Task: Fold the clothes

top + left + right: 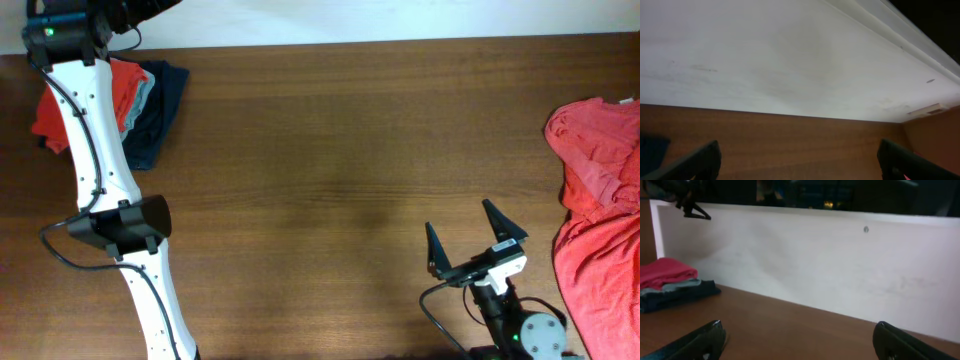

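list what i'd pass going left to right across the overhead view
folded clothes stack → right claw, open → crumpled orange-red shirts at the right edge

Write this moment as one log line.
left jaws open, empty | right jaws open, empty | shirt crumpled, right edge | pile folded, far left

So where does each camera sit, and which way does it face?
Overhead: above the table, looking straight down; left arm, right arm, folded stack, loose orange-red shirts.
Left wrist: on left arm, facing the white wall; open left tool.
Right wrist: on right arm, facing that wall; open right tool.
Shared: overhead and right wrist both show the stack.
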